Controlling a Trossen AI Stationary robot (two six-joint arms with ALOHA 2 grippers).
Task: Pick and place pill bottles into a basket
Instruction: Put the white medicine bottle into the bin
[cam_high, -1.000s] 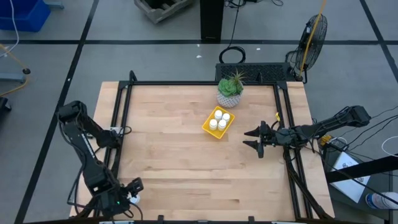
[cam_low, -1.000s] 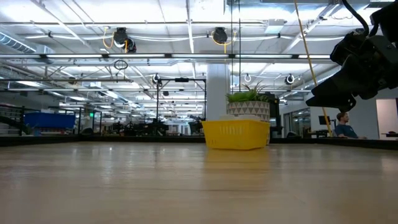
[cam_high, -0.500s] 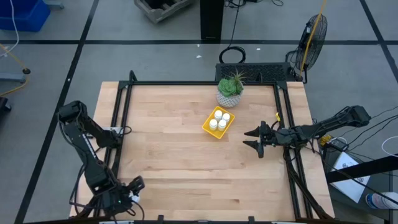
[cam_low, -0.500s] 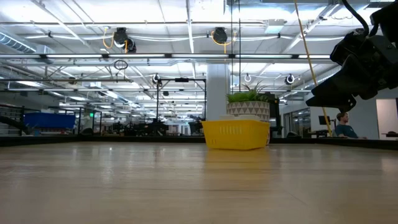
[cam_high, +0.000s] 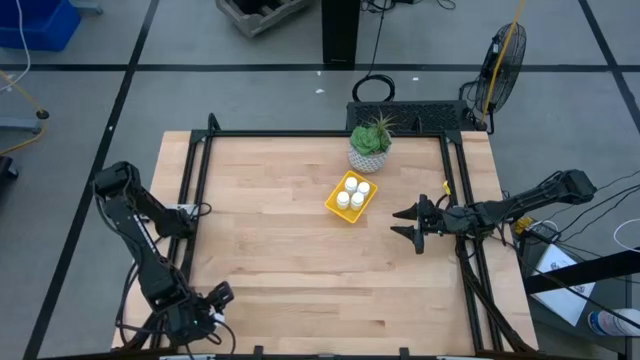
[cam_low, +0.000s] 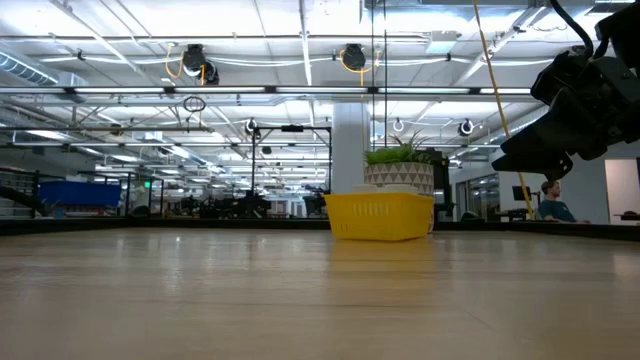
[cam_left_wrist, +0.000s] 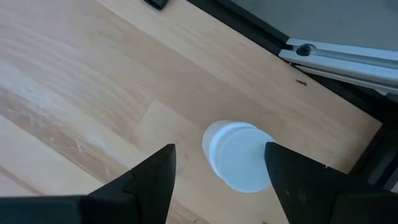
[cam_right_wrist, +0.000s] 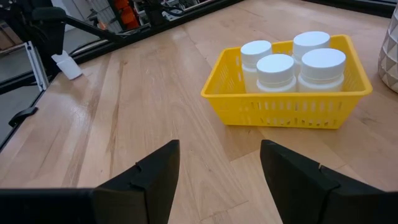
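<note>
High view: your basket (cam_high: 350, 197) sits on the counter (cam_high: 280, 260) right of centre, toward the far side, just near of the potted plant (cam_high: 370, 146). Four pill bottles (cam_high: 352, 192) stand inside it. Your right gripper (cam_high: 404, 223) hovers right of the basket, jaws open and empty. Your left gripper (cam_high: 205, 313) is at the near left corner.

Low view: the basket (cam_low: 380, 216) stands in front of the plant pot (cam_low: 399, 177); the right arm (cam_low: 580, 95) hangs at upper right. A person (cam_low: 553, 202) sits in the room beyond.

Left wrist view: jaws open, with one white pill bottle (cam_left_wrist: 238, 155) upright on the counter between the fingers (cam_left_wrist: 152, 180), not gripped.

Right wrist view: the basket (cam_right_wrist: 287, 109) holds four capped bottles (cam_right_wrist: 275, 71), apart from your open fingers (cam_right_wrist: 155, 177).
</note>
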